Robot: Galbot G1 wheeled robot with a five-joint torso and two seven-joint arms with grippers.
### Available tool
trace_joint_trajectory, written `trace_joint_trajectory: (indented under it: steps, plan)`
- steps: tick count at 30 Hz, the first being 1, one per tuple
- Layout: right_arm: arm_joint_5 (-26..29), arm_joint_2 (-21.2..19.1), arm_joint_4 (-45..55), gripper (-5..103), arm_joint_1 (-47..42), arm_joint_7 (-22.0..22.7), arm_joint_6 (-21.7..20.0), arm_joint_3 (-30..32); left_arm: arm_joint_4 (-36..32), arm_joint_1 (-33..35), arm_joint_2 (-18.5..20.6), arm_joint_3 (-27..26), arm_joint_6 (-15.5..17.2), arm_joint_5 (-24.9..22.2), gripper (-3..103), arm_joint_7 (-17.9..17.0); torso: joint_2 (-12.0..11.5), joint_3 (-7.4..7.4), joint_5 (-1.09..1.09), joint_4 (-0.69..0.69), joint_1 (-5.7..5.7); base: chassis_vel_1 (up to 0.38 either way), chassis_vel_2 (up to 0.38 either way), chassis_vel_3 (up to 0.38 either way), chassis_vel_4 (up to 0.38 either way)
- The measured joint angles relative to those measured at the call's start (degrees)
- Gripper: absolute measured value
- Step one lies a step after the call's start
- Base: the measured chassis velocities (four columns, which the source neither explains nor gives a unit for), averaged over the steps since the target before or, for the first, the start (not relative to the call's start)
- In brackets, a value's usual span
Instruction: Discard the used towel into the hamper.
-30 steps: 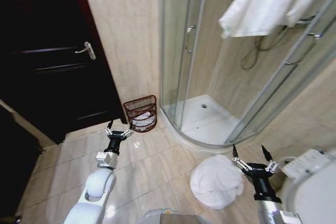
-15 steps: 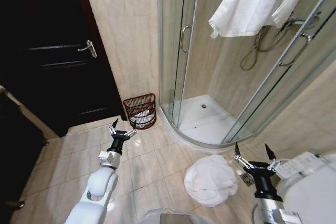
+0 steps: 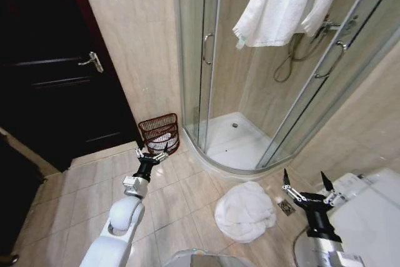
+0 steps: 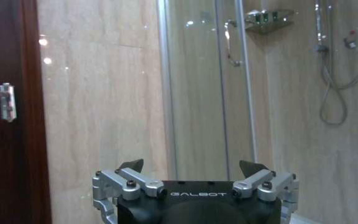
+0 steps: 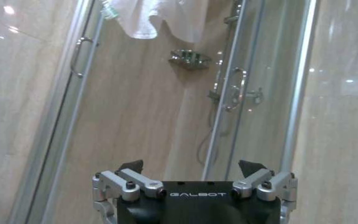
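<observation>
From the head camera, a white towel (image 3: 245,211) is lying crumpled on the tiled floor (image 3: 181,198), just beside the curved shower base (image 3: 232,148). The hamper (image 3: 159,132) is standing against the wall, between the dark door (image 3: 56,79) and the shower glass, with something white already inside. The left gripper (image 3: 152,153) is hovering spread, just in front of the hamper; the right gripper (image 3: 307,193) is hanging spread beside the towel, next to the toilet (image 3: 369,217).

The left wrist camera is showing that gripper (image 4: 191,169) empty, fingers apart, facing the wall and shower door.

The right wrist camera is showing its gripper (image 5: 191,169) empty too, with another towel (image 5: 160,16) hanging above.

The towel looks not yet picked up. A good grasp would probably mean lowering onto a raised fold, not the flat edge, so the cloth bunches and lifts clear.
</observation>
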Motion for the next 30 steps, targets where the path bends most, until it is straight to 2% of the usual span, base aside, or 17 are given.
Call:
trace_joint_trajectory:
  steps: [7,30]
  plan:
    - [0.47,0.00,-0.62,100,-0.11,0.16,0.51,0.09,-0.84,0.08,-0.14,0.11,1.45,-0.71,100,-0.79,1.29,0.69,0.00,-0.02,0.60,-0.043,-0.067,-0.062,-0.050]
    - [1.65,0.00,-0.67,100,0.61,-0.14,-0.37,0.58,-0.21,-0.94,-0.65,0.80,2.21,-0.34,100,-1.94,7.27,3.94,0.00,0.00,3.31,0.007,0.004,0.007,0.007]
